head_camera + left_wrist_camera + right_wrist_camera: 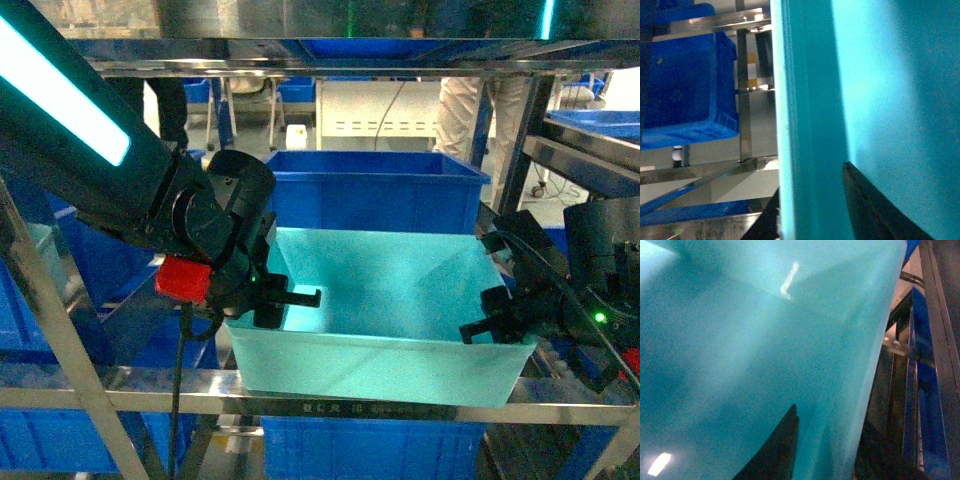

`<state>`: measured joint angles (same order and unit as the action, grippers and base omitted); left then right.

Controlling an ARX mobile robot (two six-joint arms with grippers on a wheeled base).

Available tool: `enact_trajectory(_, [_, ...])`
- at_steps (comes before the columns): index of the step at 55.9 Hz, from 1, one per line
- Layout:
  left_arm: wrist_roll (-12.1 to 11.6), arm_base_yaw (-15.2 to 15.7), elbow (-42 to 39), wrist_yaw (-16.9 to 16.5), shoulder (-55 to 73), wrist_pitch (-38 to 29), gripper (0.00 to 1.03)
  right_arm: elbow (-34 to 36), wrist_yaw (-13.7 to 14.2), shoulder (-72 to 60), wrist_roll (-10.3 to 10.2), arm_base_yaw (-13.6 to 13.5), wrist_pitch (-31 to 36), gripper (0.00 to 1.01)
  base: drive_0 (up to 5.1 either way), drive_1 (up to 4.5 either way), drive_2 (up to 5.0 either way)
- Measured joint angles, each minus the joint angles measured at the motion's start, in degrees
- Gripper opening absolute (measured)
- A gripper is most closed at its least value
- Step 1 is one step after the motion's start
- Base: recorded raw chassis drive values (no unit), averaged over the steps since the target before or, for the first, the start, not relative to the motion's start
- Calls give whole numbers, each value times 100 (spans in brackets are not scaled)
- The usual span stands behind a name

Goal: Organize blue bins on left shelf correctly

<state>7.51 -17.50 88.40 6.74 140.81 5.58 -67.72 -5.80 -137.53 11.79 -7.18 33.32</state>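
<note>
A pale turquoise blue bin (390, 300) sits at the front of the left shelf (300, 395), on its steel front rail. My left gripper (288, 300) is opening around the bin's left wall. In the left wrist view that wall (810, 125) runs between the two dark fingers (875, 210) of the gripper (812, 210). My right gripper (492, 322) is opening around the right wall. In the right wrist view one finger (775, 450) lies inside the bin (740, 340), the other outside. The bin looks empty.
A royal-blue crate (375, 190) stands right behind the turquoise bin. More blue crates fill the tier below (360, 450) and the left side (685, 80). A steel rail (350, 55) crosses overhead. Steel posts (743, 100) flank the bin. A person (460, 110) stands behind the rack.
</note>
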Motion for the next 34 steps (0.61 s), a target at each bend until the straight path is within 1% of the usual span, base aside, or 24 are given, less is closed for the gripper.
enact_trajectory(1, [-4, 7, 20, -83, 9, -17, 30, -13, 0, 0, 0, -2, 52, 34, 0, 0, 0])
enact_trajectory(2, [-9, 20, 31, -151, 15, -81, 34, -15, 28, 0, 57, -2, 195, 38, 0, 0, 0])
enact_trajectory(3, [-28, 31, 57, -205, 22, -138, 38, -26, 28, -4, 72, 0, 299, 42, 0, 0, 0])
enact_trajectory(5, [-48, 52, 136, -295, 37, -208, 45, -96, 24, -4, 79, -2, 354, 49, 0, 0, 0])
enact_trajectory(6, [-46, 70, 201, -321, 42, -299, 50, -155, 31, -15, 96, 0, 566, 56, 0, 0, 0])
enact_trajectory(8, [-46, 120, 435, -455, 44, -726, 72, -306, 77, -33, 94, -2, 997, 77, 0, 0, 0])
enact_trajectory(9, [-42, 127, 494, -492, 44, -835, 87, -356, 142, -33, 55, 7, 1189, 91, 0, 0, 0])
enact_trajectory(10, [-46, 125, 485, -520, 42, -817, 97, -356, 173, -33, 0, 4, 1360, 100, 0, 0, 0])
enact_trajectory(11, [-42, 120, 374, -479, 7, -968, 99, -334, 175, -24, -63, 2, 1530, 97, 0, 0, 0])
enact_trajectory(12, [-22, 109, 162, -476, -122, -1097, 98, -175, 170, 55, -144, -15, 1698, 98, 0, 0, 0])
enact_trajectory(13, [46, 68, -216, -461, -369, -1373, 98, 181, 151, 234, -212, -46, 2105, 98, 0, 0, 0])
enact_trajectory(15, [267, -11, -1331, -380, -1191, -2216, 98, 1180, 164, 739, -216, -111, 3136, 98, 0, 0, 0])
enact_trajectory(16, [321, -94, -2022, -251, -1674, -2664, 98, 1803, 155, 955, -184, -109, 3773, 98, 0, 0, 0])
enact_trajectory(17, [369, -160, -2736, -92, -2100, -3016, 98, 2404, 125, 1158, -136, -105, 4054, 98, 0, 0, 0])
enact_trajectory(19, [479, -214, -4094, 144, -2710, -3399, 98, 3617, 9, 1550, -68, -2, 4026, 98, 0, 0, 0])
enact_trajectory(20, [476, -199, -4592, 267, -2968, -3552, 98, 4046, 28, 1731, -57, 111, 4000, 98, 0, 0, 0])
enact_trajectory(21, [470, -170, -5075, 402, -3445, -3692, 98, 4524, 42, 2140, -61, 262, 4000, 98, 0, 0, 0])
enact_trajectory(22, [490, -138, -5390, 518, -3993, -3746, 98, 4857, 4, 2649, -101, 358, 4009, 98, 0, 0, 0])
enact_trajectory(23, [468, -188, -5718, 686, -4581, -3849, 98, 5147, -33, 3279, -144, 426, 4017, 98, 0, 0, 0])
enact_trajectory(25, [525, -225, -5956, 793, -5077, -3713, 98, 5305, -70, 3766, -170, 474, 4019, 98, 0, 0, 0])
enact_trajectory(28, [570, -271, -6124, 813, -5521, -3554, 98, 5447, -68, 4334, -232, 505, 4022, 98, 0, 0, 0])
enact_trajectory(30, [614, -310, -6201, 885, -5823, -3429, 98, 5519, -70, 4739, -258, 540, 4022, 98, 0, 0, 0])
enact_trajectory(32, [713, -315, -6288, 988, -6336, -3171, 98, 5554, -52, 5399, -332, 588, 3794, 98, 0, 0, 0])
enact_trajectory(34, [756, -315, -6345, 1108, -6714, -2992, 98, 5558, -22, 5855, -343, 640, 3521, 98, 0, 0, 0])
